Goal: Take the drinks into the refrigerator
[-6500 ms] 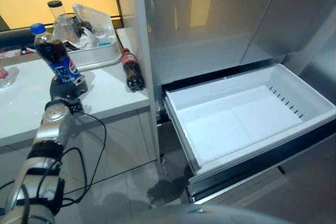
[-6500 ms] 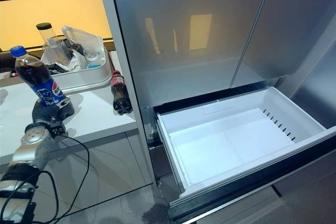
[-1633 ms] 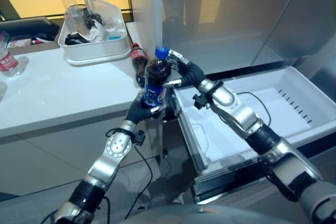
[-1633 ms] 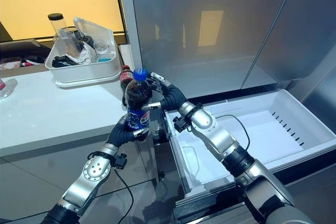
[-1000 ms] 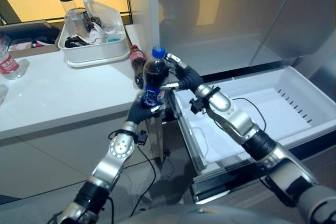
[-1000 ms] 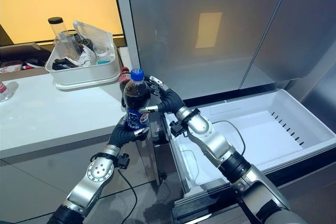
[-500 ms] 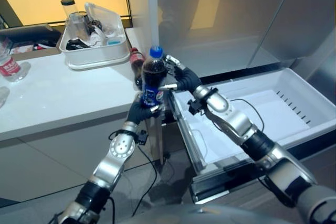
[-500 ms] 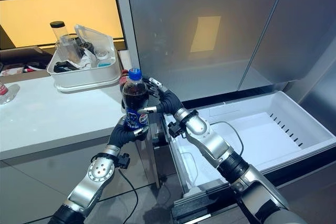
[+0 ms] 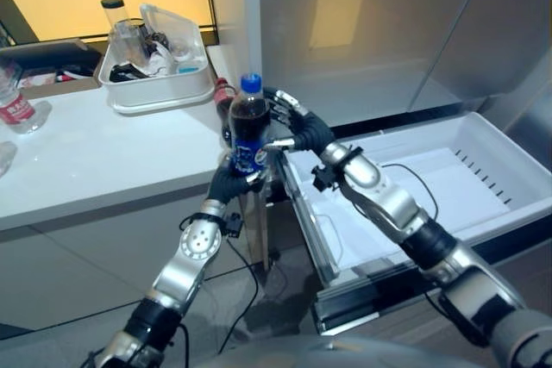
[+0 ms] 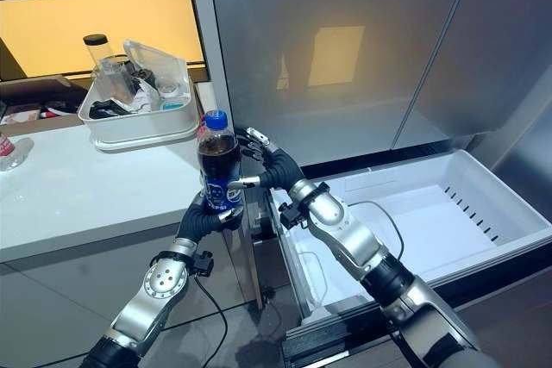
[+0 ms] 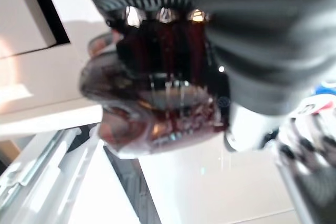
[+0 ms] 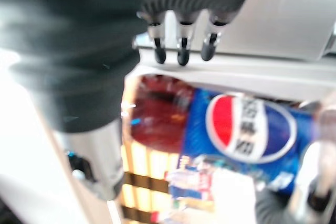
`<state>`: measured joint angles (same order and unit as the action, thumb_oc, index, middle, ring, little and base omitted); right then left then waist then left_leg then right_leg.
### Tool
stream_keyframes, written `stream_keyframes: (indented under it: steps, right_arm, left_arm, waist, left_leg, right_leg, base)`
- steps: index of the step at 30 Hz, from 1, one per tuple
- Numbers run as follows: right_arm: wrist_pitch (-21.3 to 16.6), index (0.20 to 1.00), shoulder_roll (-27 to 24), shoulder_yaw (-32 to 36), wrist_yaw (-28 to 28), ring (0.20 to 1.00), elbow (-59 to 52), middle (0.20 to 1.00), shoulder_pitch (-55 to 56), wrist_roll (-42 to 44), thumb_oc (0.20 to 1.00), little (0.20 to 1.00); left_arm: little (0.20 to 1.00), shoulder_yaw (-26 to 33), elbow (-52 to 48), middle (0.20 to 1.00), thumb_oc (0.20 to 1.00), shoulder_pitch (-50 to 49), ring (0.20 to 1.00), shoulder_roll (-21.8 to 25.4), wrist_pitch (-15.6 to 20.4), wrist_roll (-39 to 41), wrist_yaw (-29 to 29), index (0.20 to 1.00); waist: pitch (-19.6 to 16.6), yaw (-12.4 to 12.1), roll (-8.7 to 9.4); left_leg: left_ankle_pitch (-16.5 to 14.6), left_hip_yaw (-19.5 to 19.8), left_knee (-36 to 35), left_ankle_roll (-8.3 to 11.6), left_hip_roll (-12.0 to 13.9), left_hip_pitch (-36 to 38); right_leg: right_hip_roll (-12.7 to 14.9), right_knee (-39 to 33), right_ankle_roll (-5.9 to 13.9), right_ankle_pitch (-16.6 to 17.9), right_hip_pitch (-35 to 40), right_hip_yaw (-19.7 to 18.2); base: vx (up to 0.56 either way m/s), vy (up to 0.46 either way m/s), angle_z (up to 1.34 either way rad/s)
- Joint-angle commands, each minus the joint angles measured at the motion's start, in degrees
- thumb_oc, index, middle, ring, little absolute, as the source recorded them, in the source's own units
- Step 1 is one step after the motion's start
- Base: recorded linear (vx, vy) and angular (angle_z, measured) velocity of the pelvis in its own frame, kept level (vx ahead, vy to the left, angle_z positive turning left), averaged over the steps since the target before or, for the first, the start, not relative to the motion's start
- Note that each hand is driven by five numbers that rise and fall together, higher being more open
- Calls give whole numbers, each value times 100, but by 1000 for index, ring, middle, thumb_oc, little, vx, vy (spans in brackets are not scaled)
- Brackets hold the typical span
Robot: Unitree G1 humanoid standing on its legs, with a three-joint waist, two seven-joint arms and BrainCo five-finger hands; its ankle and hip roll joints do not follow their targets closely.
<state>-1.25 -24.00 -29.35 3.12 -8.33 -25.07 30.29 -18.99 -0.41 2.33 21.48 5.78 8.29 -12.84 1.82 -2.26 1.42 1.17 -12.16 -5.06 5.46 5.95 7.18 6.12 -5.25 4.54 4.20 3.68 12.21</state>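
Handover in progress at centre frame: left hand [image 10: 210, 213] curled round the base of the cola bottle [image 10: 216, 170], held upright just beside the counter [image 9: 95, 157] edge, while the right hand [image 10: 274, 168] sits spread beside the label, fingers not closed on it. Judgement: the right hand should wrap the label band firmly before the left lets go, then swing over the open drawer [image 10: 414, 213] at right. The right wrist view shows fingertips [image 12: 181, 51] clear of the label; eye views show a second bottle [image 9: 223, 96] behind.
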Motion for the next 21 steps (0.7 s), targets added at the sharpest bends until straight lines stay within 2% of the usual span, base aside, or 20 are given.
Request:
stream_keyframes:
  steps: [1,7,11,17,21]
  right_arm:
    - [-664,1000,99,291,279,1000,-838,1000,-169,300,1000,1000]
    - [-735,1000,-323,1184,290,1000,-941,1000,779,196,1000,1000]
    - [-745,1000,-408,1633,348,1000,-967,1000,1203,67,1000,1000]
    - [-725,1000,-288,1660,405,1000,-945,1000,1237,-74,1000,1000]
    - [-668,1000,-185,1407,385,1000,-785,1000,922,-198,1000,1000]
  left_arm:
    - [200,855,-420,200,200,810,200,146,770,308,-203,200]
    - [200,1238,-503,200,200,354,200,164,777,497,74,200]
    - [200,1467,-583,200,200,199,200,165,815,581,219,200]
    - [200,1485,-615,200,200,211,200,128,835,595,281,200]
    - [200,1234,-600,200,200,357,200,131,811,524,388,200]
  waist:
    - [-121,49,118]
    - [-134,116,136]
    - [-142,136,145]
    - [-151,134,139]
    - [-156,128,130]
  left_leg:
    - [-289,28,6,-83,43,57]
    - [-296,17,6,-92,39,52]
    - [-302,19,6,-97,36,46]
    - [-304,19,6,-105,36,44]
    - [-309,29,6,-113,27,56]
  right_leg:
    - [176,25,377,-145,230,206]
    - [175,25,391,-132,209,208]
    - [174,25,397,-122,191,191]
    - [177,25,393,-117,181,168]
    - [178,25,387,-117,187,150]
  base:
    - [0,0,0]
    - [-7,1,2]
    - [0,0,0]
    - [0,0,0]
    - [0,0,0]
